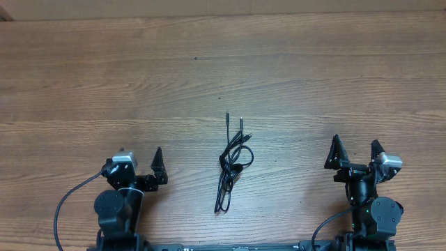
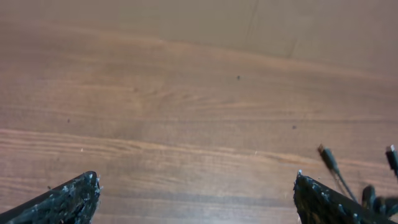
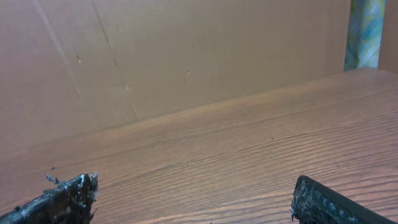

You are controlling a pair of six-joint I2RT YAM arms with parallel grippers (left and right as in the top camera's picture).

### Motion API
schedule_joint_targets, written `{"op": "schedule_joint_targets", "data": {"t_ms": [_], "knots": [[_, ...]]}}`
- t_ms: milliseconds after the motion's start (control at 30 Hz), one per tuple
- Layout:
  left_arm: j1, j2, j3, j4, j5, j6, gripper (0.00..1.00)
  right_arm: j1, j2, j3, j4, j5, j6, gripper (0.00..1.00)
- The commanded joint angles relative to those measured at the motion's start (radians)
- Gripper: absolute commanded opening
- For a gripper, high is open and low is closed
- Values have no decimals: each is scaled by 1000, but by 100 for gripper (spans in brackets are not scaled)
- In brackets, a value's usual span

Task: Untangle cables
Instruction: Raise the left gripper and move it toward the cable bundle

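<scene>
The cables point(image 1: 233, 164) are thin black cords knotted together in the middle of the wooden table point(image 1: 223, 70), with two slim plug tips pointing away and a loop trailing toward the near edge. Their plug tips also show at the right edge of the left wrist view point(image 2: 333, 165). My left gripper point(image 1: 140, 154) is open and empty, left of the cables and apart from them. My right gripper point(image 1: 356, 146) is open and empty, right of the cables. The cables are out of view in the right wrist view.
A cardboard wall point(image 3: 186, 50) stands behind the table's far edge. Thicker black wires point(image 1: 66, 202) run from the arm bases at the near edge.
</scene>
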Motion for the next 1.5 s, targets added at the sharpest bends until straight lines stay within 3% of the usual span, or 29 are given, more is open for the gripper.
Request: {"op": "schedule_joint_targets", "data": {"t_ms": [0, 400, 1000, 1467], "knots": [[-3, 71, 76, -10, 9, 45, 100, 5, -9, -10, 2, 6, 0, 100], [-3, 356, 209, -35, 8, 90, 100, 5, -9, -10, 2, 6, 0, 100], [-8, 729, 462, -262, -27, 112, 100, 5, -9, -10, 2, 6, 0, 100], [-184, 908, 562, -332, -145, 112, 100, 5, -9, -10, 2, 6, 0, 100]]}}
